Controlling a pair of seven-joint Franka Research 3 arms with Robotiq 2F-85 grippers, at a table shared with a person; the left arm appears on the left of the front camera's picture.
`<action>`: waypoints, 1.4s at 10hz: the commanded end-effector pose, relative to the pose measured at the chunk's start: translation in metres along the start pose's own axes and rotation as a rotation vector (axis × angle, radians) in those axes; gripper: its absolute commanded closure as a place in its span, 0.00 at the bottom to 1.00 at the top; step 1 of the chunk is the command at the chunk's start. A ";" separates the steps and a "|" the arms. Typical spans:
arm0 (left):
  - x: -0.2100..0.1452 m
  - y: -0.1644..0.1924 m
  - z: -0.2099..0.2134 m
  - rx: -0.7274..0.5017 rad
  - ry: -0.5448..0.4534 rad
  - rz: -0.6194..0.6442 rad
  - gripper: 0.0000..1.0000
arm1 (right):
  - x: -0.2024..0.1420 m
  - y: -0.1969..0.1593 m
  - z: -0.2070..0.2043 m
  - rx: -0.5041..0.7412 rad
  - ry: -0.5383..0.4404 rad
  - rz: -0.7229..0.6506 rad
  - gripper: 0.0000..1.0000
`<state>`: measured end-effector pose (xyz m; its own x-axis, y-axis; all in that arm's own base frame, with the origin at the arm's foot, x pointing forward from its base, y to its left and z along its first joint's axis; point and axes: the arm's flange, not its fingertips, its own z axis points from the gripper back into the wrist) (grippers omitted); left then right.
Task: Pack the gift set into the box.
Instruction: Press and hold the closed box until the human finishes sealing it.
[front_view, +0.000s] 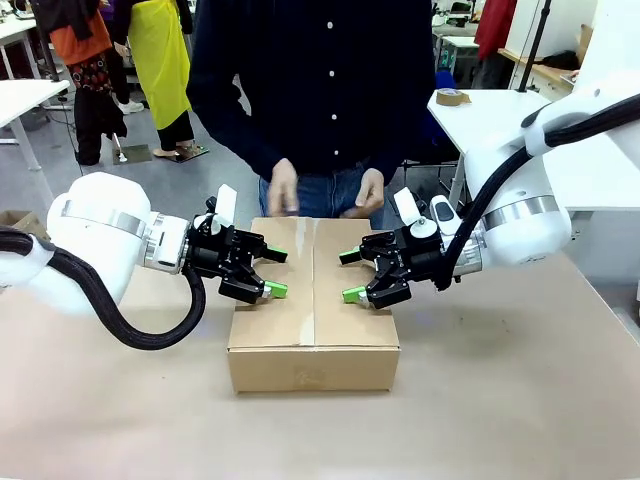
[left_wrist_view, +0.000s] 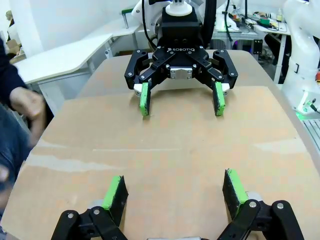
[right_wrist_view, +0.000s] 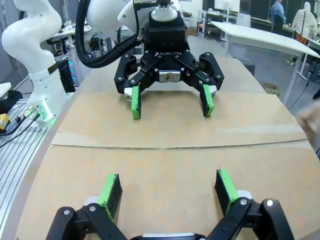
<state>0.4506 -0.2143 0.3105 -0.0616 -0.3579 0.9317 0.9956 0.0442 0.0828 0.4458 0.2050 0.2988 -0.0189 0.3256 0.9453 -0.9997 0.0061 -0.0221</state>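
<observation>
Brown paper covers the table (front_view: 520, 400) we share with a person standing at its far side. One plain brown corrugated cardboard box (front_view: 313, 340) sits directly beneath both grippers, its two visible top flaps folded flat and meeting at a seam (front_view: 314, 280) that runs midway between them. Our left gripper (front_view: 276, 272) lies low over the flap on its own side, fingers spread wide and gripping nothing. Our right gripper (front_view: 351, 276) mirrors it across the seam, jaws equally parted and empty. We judge they face each other this way to press one flap each and keep the lid down. Whether the green pads actually touch the cardboard we cannot tell. Beyond the fingertips, at the box's far edge, the person holds one hand (front_view: 283, 188) and the other hand (front_view: 369, 192) just clear of it. With the flaps shut, we judge the gift set is already inside. The count: one box, two flaps, two grippers, four pads, two hands.
</observation>
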 end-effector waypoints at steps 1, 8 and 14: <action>-0.002 -0.002 -0.001 -0.006 -0.003 0.000 0.00 | -0.001 0.001 -0.001 -0.008 -0.002 0.013 0.00; -0.002 -0.002 -0.001 -0.006 -0.003 0.000 0.00 | -0.001 0.001 -0.001 -0.008 -0.002 0.013 0.00; -0.002 -0.002 -0.001 -0.006 -0.003 0.000 0.00 | -0.001 0.001 -0.001 -0.008 -0.002 0.013 0.00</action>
<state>0.4506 -0.2143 0.3105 -0.0616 -0.3578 0.9318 0.9956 0.0442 0.0828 0.4458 0.2050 0.2988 -0.0189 0.3256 0.9453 -0.9997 0.0060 -0.0221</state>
